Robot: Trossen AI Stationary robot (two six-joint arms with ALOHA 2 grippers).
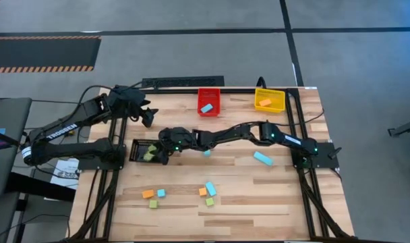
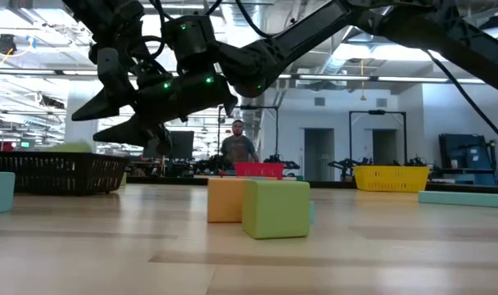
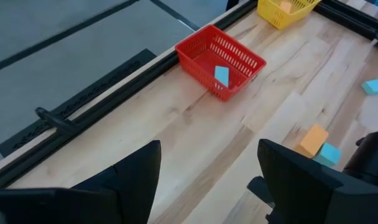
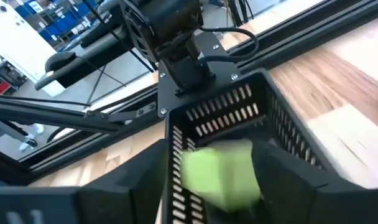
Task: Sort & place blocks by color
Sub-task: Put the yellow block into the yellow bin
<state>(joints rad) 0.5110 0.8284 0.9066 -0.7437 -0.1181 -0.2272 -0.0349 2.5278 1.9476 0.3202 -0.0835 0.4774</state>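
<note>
The right gripper (image 1: 166,154) is reaching way across the table and hovering over the black bin (image 1: 143,150), its fingers opening and letting a green block (image 4: 221,171) drop into the bin. The block is looking like a soft-edged matte cube, and the bin is a slotted plastic basket with thin vertical ribs. There's another bit of green (image 1: 149,156) sitting inside the bin already.

The left gripper (image 1: 148,117) is hanging near the far left of the table, fingers spread wide with nothing between them.

Rest of the blocks are lying around the pale wooden plank tabletop (image 1: 272,196): a light blue bar (image 1: 206,108) inside the red bin (image 1: 208,101), an orange one (image 1: 264,102) in the yellow bin (image 1: 270,100), a long light blue bar (image 1: 262,158) near the right arm's base, then small clusters of orange, green and light blue pieces (image 1: 209,192) near the front edge. In the low view a person (image 2: 237,146) is standing far back in the room
</note>
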